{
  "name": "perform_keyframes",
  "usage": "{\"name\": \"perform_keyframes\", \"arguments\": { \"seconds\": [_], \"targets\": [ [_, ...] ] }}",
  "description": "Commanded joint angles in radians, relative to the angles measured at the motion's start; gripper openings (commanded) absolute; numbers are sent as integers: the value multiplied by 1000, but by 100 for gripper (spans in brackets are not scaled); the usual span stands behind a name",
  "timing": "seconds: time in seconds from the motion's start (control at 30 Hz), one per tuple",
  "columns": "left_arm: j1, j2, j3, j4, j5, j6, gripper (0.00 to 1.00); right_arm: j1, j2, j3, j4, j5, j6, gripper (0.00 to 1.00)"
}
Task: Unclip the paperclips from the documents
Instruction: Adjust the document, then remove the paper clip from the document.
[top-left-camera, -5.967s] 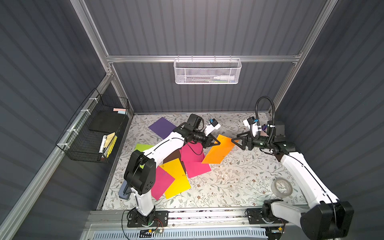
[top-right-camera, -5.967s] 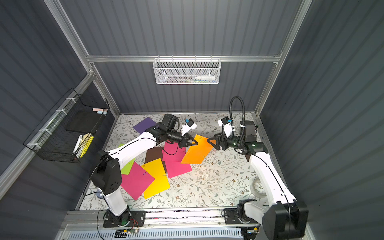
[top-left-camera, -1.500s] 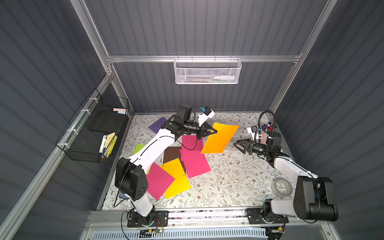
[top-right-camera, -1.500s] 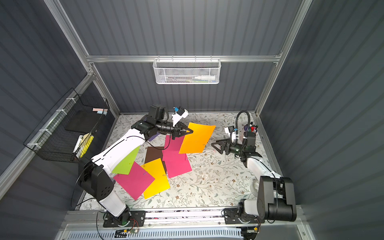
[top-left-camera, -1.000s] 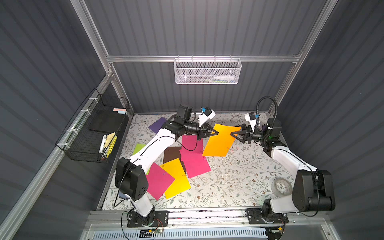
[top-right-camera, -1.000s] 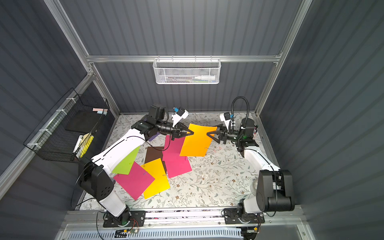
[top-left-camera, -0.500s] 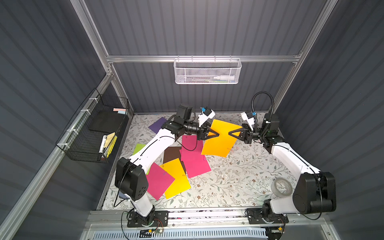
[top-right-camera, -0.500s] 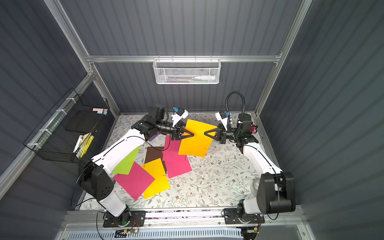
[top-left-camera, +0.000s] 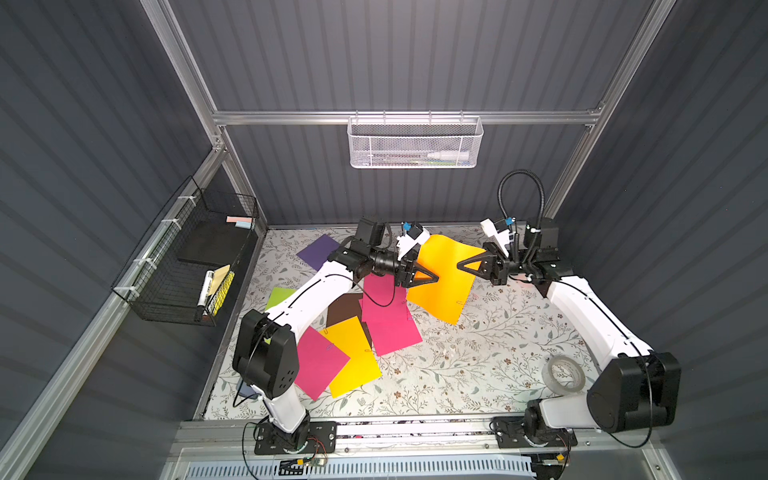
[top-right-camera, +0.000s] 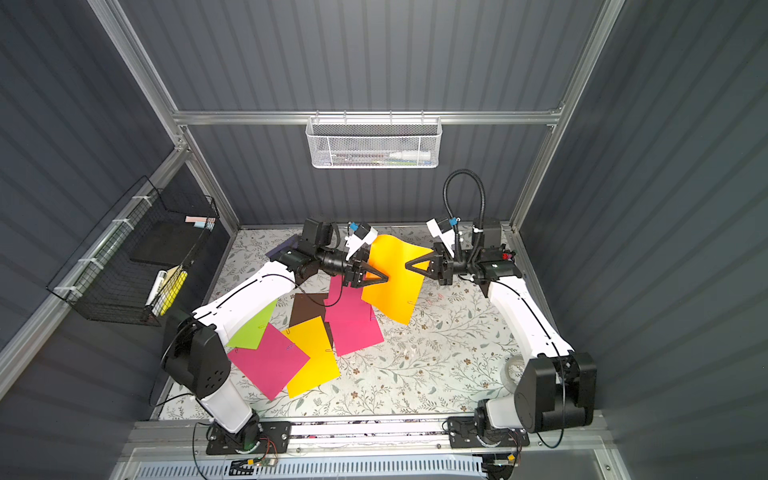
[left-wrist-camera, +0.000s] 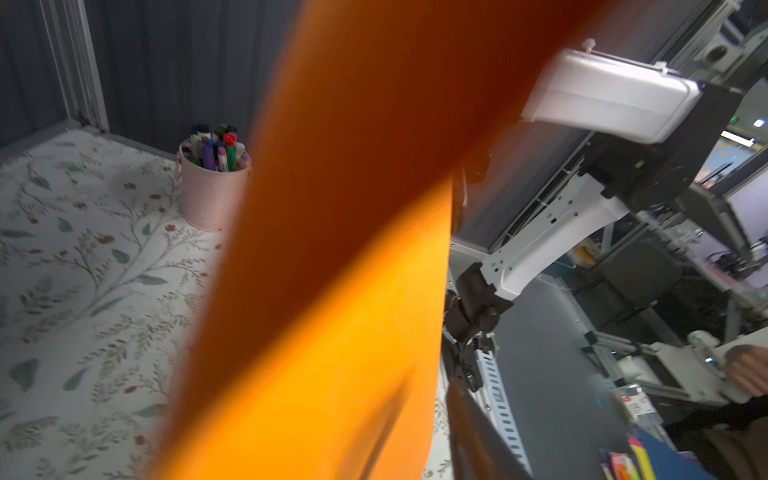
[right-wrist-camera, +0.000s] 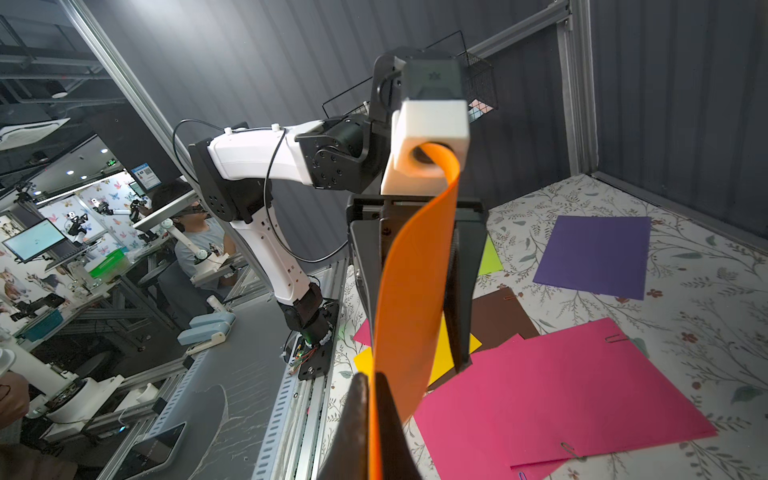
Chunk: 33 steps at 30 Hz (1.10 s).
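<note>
Your orange document (top-left-camera: 446, 286) hangs in the air toward 12 o'clock of the floral table (top-left-camera: 478, 365), with a paperclip (top-left-camera: 459, 302) on its lower edge. At its 3 o'clock your right gripper (right-wrist-camera: 374, 380) is pinched closed on the sheet's edge. At 9 o'clock the left gripper (top-left-camera: 432, 277) straddles it, jaws partly apart. A magenta sheet (top-left-camera: 392, 328) and a yellow sheet (top-left-camera: 353, 357) lie flat at 7 o'clock.

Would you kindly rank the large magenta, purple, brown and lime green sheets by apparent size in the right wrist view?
1. magenta sheet, nearest the camera
2. purple sheet
3. brown sheet, partly covered
4. lime green sheet, only a sliver showing
</note>
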Motion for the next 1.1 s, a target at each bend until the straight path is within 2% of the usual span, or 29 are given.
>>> {"name": "perform_keyframes", "arguments": {
  "seconds": [0.0, 0.07, 0.2, 0.37, 0.43, 0.47, 0.57, 0.67, 0.83, 1.07],
  "targets": [
    [3, -10, -33, 80, 45, -50, 33, 4, 21, 23, -48, -34, -40, 0],
    [4, -20, -42, 108, 40, -69, 27, 2, 19, 26, -81, -28, -65, 0],
    [5, -20, -47, 145, 66, -100, 24, 3, 19, 24, -103, -16, -83, 0],
    [4, -26, -51, 174, 68, -130, 2, 3, 29, 25, -81, 14, -52, 0],
    [4, -29, -48, 169, 60, -130, 0, 3, 29, 25, -57, 21, -28, 1],
    [5, -30, -45, 165, 52, -129, 0, 3, 30, 23, -46, 28, -15, 8],
    [6, -36, -33, 162, 24, -132, 0, 0, 28, 11, -50, 50, -12, 40],
    [19, -50, -20, 174, 5, -138, 0, -4, 21, -33, -39, 59, -5, 55],
    [45, -65, -8, 191, 8, -163, 0, -6, 6, -133, 37, 74, 51, 63],
    [71, -74, -6, 195, -13, -161, 0, -9, 3, -236, 213, 79, 186, 61]
  ]
}}
